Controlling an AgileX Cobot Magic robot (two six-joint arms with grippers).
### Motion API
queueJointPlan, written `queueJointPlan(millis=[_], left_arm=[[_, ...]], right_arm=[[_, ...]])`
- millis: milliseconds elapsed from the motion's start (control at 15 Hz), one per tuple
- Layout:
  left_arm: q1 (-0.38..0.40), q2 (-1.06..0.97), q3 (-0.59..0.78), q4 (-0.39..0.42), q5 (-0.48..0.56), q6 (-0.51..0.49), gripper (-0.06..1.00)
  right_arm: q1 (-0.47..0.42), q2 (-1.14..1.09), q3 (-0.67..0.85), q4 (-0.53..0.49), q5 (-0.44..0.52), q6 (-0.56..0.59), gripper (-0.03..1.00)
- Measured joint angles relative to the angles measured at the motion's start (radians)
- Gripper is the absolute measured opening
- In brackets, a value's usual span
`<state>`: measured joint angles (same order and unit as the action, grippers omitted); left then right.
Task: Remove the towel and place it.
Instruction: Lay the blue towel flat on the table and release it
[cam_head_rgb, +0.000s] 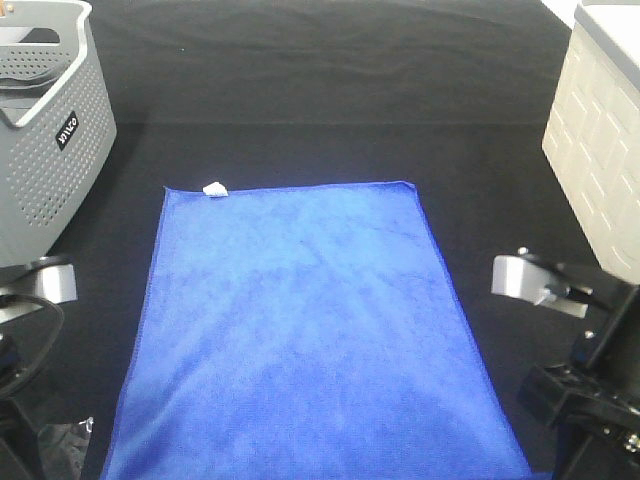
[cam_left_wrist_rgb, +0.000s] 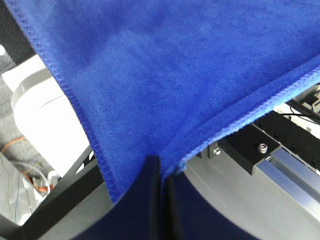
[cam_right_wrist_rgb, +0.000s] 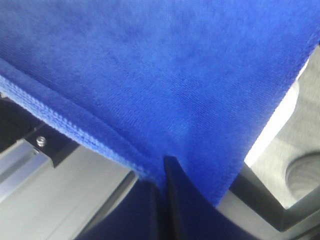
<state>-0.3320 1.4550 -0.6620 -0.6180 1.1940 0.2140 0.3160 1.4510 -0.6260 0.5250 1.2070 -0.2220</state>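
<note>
Centrally, the towel (cam_head_rgb: 310, 320) is laid flat on the table (cam_head_rgb: 330, 90), its long axis running away from the robot; its two near corners are clamped, one in the left tool (cam_left_wrist_rgb: 161, 172), one in the right tool (cam_right_wrist_rgb: 162, 177).

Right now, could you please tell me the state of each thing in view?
towel: spread flat, near corners pinched.
left gripper: shut on towel corner.
right gripper: shut on towel corner.
grey perforated basket: upright, beside towel.
cream bin: upright.

Grey perforated basket (cam_head_rgb: 45, 120) far left, cream panelled bin (cam_head_rgb: 600, 130) far right; black tabletop (cam_head_rgb: 330, 90)
</note>
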Motion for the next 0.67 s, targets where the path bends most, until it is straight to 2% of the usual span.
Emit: queueJointPlan(millis=[467, 667], left_arm=[[-0.007, 0.225, -0.001, 0.026, -0.035, 0.041, 0.0], [-0.109, 0.3, -0.026, 0.053, -0.043, 0.048, 0.0]], right_arm=[[-0.001, 0.317, -0.002, 0.066, -0.048, -0.164, 0.03], [-0.002, 0.381, -0.002, 0.066, -0.052, -0.193, 0.03]])
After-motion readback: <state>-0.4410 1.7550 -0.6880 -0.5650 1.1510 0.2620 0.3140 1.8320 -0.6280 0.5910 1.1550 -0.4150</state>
